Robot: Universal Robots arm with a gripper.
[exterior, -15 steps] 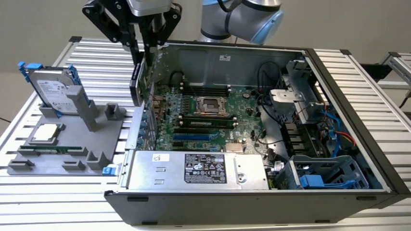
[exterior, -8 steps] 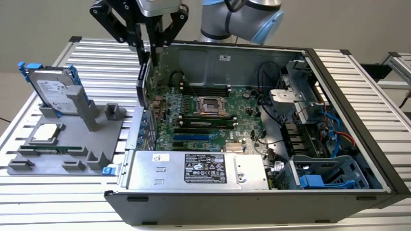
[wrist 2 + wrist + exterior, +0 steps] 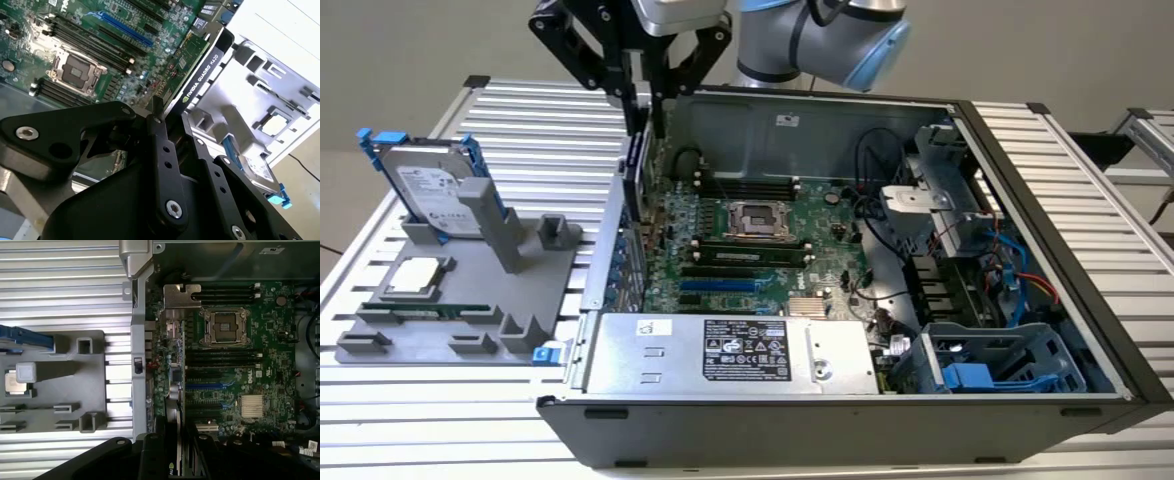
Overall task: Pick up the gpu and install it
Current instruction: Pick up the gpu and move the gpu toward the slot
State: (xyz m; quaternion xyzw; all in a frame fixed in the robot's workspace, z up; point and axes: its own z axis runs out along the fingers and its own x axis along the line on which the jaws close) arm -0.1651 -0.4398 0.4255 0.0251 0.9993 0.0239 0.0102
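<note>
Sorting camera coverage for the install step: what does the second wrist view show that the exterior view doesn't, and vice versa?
Second wrist view adds: a close look at the claw shut on the gpu, with the card's black edge and part of its green face plain.
Exterior view adds: the power supply, the blue drive cage, the arm and the whole open case.
Both share: the motherboard with its CPU socket, the gray fixture and the hard drive standing in it.

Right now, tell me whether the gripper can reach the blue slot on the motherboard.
Probably yes: the case lies open, nothing stands over the blue slot, and the gripper, shut on the gpu, hangs above the motherboard.
</note>
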